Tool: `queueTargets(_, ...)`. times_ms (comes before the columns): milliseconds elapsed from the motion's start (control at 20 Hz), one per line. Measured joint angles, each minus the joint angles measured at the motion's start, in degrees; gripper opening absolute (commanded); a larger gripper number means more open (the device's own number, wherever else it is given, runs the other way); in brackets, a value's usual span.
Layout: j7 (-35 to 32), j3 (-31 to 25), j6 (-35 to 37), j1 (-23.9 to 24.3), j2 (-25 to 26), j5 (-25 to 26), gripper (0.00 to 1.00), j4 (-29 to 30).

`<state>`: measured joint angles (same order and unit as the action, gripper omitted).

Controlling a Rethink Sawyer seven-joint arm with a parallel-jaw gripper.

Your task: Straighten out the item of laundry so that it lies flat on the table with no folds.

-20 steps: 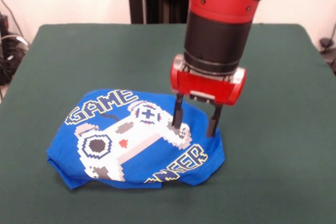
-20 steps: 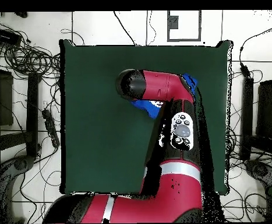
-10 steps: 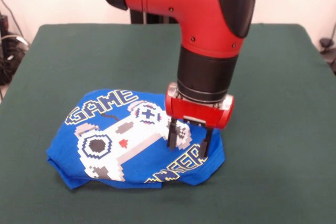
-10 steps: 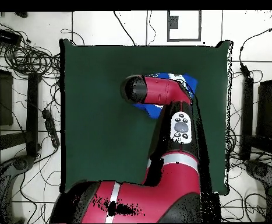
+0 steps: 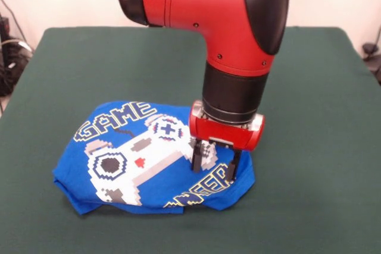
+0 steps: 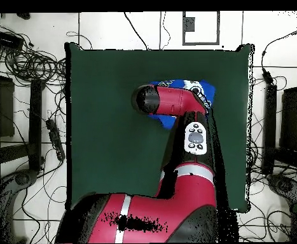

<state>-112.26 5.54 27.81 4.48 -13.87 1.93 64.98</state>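
Shirt (image 6: 170,84): overhead, mostly hidden under the arm (image 6: 189,136); only blue scraps show around the elbow.
Lettering (image 5: 205,187): 2nd word folded under at the shirt's (image 5: 143,159) near hem, only "NGER" legible.
Gripper (image 5: 216,169): hidden overhead; from the front, its tips appear to touch the cloth, contact uncertain.
Arm: cut off by the top edge in front.

Tangled black cables (image 6: 33,63) lie on the floor beside dark equipment (image 6: 1,108).

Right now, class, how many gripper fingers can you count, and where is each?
2. On the gripper, one finger stands on the T-shirt over the controller print; the other finger is by "CHANGER". Overhead, the arm hides them.
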Motion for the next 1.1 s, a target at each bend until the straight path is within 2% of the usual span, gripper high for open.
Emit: queueTargets(1100, 0.0, -0.01, 0.0, -2.0, 0.31, -0.49, 1.0, 0.0)
